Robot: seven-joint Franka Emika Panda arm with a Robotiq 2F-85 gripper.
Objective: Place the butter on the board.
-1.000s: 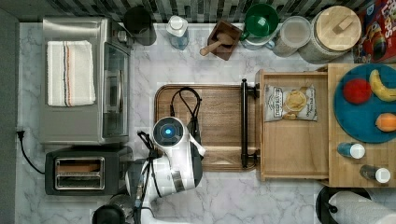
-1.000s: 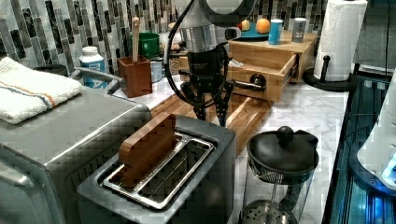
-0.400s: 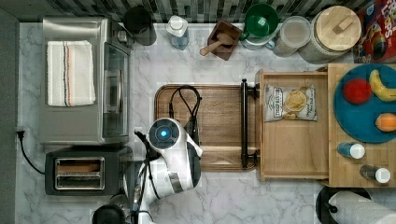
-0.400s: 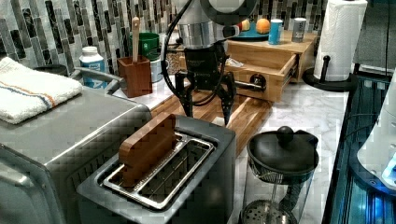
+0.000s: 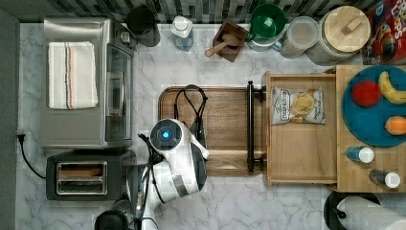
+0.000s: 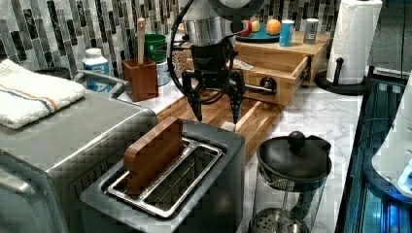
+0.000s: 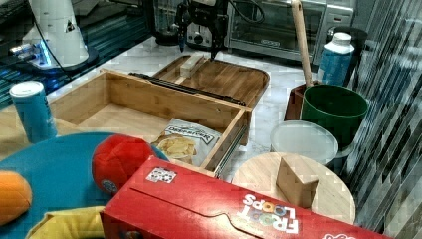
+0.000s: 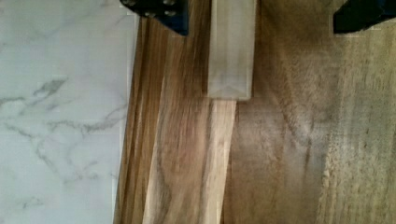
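The butter point(image 7: 191, 64) is a pale stick lying flat on the wooden board point(image 7: 234, 79), close to the board's long edge beside the marble counter. The wrist view shows the butter point(image 8: 232, 51) resting on the board point(image 8: 280, 154) between my two dark fingertips point(image 8: 159, 11). My gripper point(image 6: 216, 114) hangs open a little above the board point(image 6: 257, 121), with its fingers spread and nothing held. In the left view an end of the butter point(image 6: 227, 126) peeks out behind the toaster. In the top view my arm point(image 5: 174, 153) covers that corner of the board point(image 5: 225, 115).
A black toaster point(image 6: 165, 184) and a French press point(image 6: 291, 165) stand close to the arm. A toaster oven point(image 5: 86, 81) is at the top view's left. An open wooden drawer point(image 5: 299, 143) holding a chip bag point(image 5: 297, 105) borders the board. Jars and a mug line the back wall.
My gripper has risen slightly above the board. Its fingers stay open.
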